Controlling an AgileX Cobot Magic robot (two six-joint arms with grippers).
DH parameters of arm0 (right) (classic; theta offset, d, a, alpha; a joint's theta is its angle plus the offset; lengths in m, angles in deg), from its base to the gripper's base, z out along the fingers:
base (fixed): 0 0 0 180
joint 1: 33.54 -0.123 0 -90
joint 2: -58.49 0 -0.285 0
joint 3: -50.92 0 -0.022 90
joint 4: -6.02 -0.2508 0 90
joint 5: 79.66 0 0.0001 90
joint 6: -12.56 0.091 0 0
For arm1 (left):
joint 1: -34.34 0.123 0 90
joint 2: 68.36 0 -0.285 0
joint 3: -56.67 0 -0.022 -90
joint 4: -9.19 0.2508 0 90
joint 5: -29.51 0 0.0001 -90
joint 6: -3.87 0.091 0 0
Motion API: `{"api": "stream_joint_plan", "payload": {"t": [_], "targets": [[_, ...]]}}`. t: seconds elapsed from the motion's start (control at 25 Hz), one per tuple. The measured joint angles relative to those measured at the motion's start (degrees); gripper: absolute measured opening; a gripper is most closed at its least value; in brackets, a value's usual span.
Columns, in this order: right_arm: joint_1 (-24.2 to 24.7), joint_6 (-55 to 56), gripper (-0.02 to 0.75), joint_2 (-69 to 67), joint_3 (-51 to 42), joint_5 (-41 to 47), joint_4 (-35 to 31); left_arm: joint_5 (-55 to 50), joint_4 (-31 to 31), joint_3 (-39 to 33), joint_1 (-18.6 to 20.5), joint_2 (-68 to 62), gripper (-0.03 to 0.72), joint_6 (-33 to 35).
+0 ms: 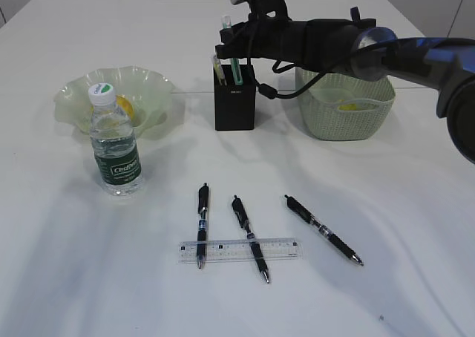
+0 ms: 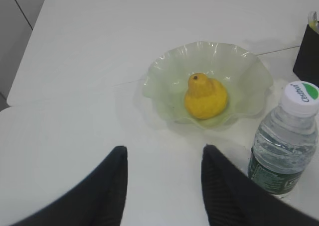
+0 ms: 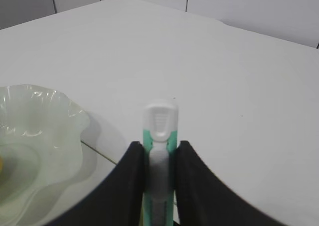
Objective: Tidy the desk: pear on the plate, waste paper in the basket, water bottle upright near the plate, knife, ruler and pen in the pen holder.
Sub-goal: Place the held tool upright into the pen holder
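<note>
The right pincer (image 3: pixel 158 156) is closed on a slim green and white utility knife (image 3: pixel 159 131), holding it upright by its body, white end cap poking up between the black fingers (image 3: pixel 130 176). In the outside view the right arm reaches across from the right and the knife (image 1: pixel 234 66) stands in the black pen holder (image 1: pixel 234 99), its lower end already inside the cup. It looks light, stiff and smooth-sided plastic, so a pinch across the flat handle, as here, seems the sound hold; the blade end is best kept pointing down.

The left pincer (image 2: pixel 164 186) hangs open and empty above bare worktop (image 2: pixel 75 111), with nothing between its jaws. Just ahead of it sits the pale green plate (image 2: pixel 249 74) with the yellow pear (image 2: pixel 205 96) in its hollow. The bottle (image 2: pixel 285 136) stands upright just beside the plate, white cap on top.

Nearer the front of the worktop lie three black pens (image 1: pixel 202 224) (image 1: pixel 249 237) (image 1: pixel 323 230) and a clear ruler (image 1: pixel 239 250), well apart from both pincers. Two of the pens lie across the ruler. The ruler is thin, flat and probably slippery, likely hard to lift off the surface. The basket (image 1: pixel 349 107) stands right of the pen holder.
</note>
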State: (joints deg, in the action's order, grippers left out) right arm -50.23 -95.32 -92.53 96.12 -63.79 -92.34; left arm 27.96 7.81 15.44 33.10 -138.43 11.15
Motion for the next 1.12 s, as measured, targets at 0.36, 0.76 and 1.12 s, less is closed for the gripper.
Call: {"api": "stream_joint_plan", "payload": {"t": [0.36,0.76,1.12], "targets": [[0.0,0.3,0.18,0.0,0.0,0.0,0.0,0.0,0.0,0.0,0.0,0.0,0.341,0.0],[0.0,3.1,0.19,0.0,0.0,-1.3,-0.1,0.0,0.0,0.0,0.0,0.0,0.341,0.0],[0.0,6.8,0.191,0.0,0.0,-1.4,-0.2,0.1,0.0,0.0,0.0,0.0,0.341,0.0]]}}
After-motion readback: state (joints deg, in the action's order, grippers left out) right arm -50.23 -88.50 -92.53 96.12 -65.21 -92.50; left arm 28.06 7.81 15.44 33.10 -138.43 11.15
